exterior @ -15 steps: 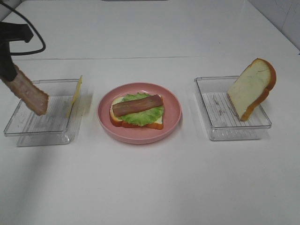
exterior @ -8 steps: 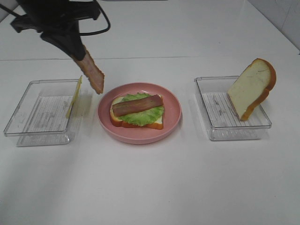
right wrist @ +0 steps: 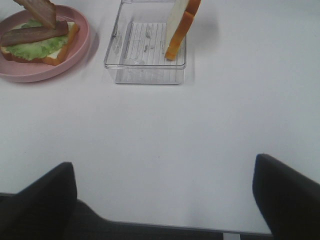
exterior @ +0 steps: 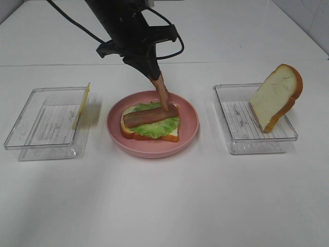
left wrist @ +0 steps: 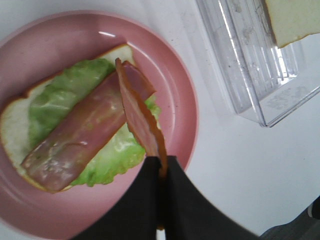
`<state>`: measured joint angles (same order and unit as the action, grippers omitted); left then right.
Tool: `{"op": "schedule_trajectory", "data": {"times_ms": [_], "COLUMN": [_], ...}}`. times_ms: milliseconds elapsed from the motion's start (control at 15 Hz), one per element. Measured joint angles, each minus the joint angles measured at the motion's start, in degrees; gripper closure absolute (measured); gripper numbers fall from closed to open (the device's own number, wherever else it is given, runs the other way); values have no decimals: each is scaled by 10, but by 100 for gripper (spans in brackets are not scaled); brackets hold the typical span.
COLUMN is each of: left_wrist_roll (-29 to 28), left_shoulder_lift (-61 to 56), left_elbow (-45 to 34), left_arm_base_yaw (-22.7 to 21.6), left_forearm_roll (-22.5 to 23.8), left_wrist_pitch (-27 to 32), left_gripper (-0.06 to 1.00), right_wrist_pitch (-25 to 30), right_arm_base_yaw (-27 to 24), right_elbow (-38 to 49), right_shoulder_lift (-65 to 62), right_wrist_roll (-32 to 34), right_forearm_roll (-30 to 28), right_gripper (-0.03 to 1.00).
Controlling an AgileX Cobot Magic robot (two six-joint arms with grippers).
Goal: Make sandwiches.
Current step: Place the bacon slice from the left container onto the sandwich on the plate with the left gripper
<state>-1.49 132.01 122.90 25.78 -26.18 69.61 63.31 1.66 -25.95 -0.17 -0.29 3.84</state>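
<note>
**Second bacon strip to be laid on the stack**

The left gripper (left wrist: 161, 167) is clamped on one end of a bacon strip (left wrist: 140, 112), which hangs steeply with its free end over the far end of the laid strip (left wrist: 80, 135). Whether the two touch cannot be told.

For a clean placement, the held strip should be tipped flat and brought down alongside the laid one rather than across it. It should be let go only once most of its length is borne by the lettuce (left wrist: 60, 90). Released while this steep, it would probably topple or slide onto the plate (left wrist: 175, 80).

Both strips are thin, reddish-brown and glossy, with a paler streak and a wavy edge, and they look stiff. The lettuce is ruffled and shiny. Under it lies a bread slice (left wrist: 12, 120), white with an orange-brown crust. The plate is pink, round and smooth, with a raised rim.

The half-built sandwich sits on that plate, between two clear ribbed trays. A thin yellow cheese (exterior: 82, 105) leans on edge in the left tray (exterior: 31, 139). The top slice (exterior: 275, 98) leans upright in the right tray (exterior: 236, 144).

The right gripper (right wrist: 162, 167) is spread wide and holds nothing, well apart from the plate.
</note>
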Motion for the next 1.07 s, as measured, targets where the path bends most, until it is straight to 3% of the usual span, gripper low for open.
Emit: {"op": "schedule_trajectory", "data": {"times_ms": [267,467,667,1067], "left_wrist_roll": [5,23,28,28], "left_shoulder_lift": [13,13,13,38], "left_elbow": [3,6,6,6], "left_arm_base_yaw": [17,25,27,23], "left_forearm_roll": [-26,-78,-80,-40], "left_wrist_pitch": [0,0,0,0], "left_gripper": [94,94,94,94], "right_wrist_pitch": [0,0,0,0], "right_arm_base_yaw": [0,0,0,0], "right_elbow": [0,0,0,0], "right_shoulder_lift": [0,0,0,0], "right_wrist_roll": [0,0,0,0], "right_forearm_roll": [0,0,0,0], "right_gripper": [5,5,5,5]}}
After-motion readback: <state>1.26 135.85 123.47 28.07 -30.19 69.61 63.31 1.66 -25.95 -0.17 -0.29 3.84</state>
